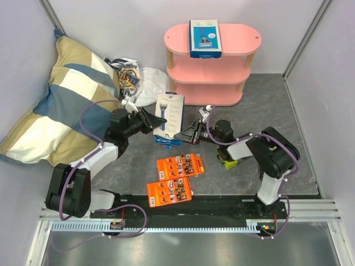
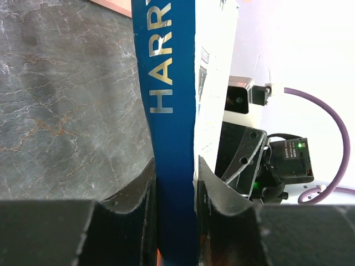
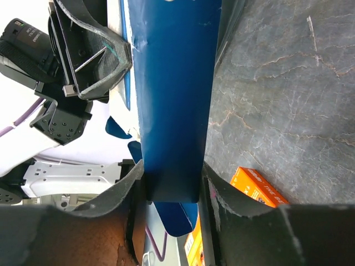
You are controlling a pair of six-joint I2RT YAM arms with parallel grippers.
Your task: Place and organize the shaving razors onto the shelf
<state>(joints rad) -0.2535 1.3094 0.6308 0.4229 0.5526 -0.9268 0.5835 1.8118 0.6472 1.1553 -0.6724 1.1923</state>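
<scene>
You have both pincers clamped on 1 pack: the left gripper [image 1: 156, 119] pinches the white razor box [image 1: 170, 112] across its narrow blue side, and the right gripper [image 1: 187, 132] grips its other end. The box is held on edge between the 2 arms, near the front of the shelf [image 1: 244, 33]. I judge this a handover, passing it to the arm better placed to reach the boards. 1 boxed pack [image 1: 204, 39] lies flat on the top board, while the 2 orange cards [image 1: 178, 165] [image 1: 169, 191] and the lime-green box [image 1: 228, 161] wait on the table.
</scene>
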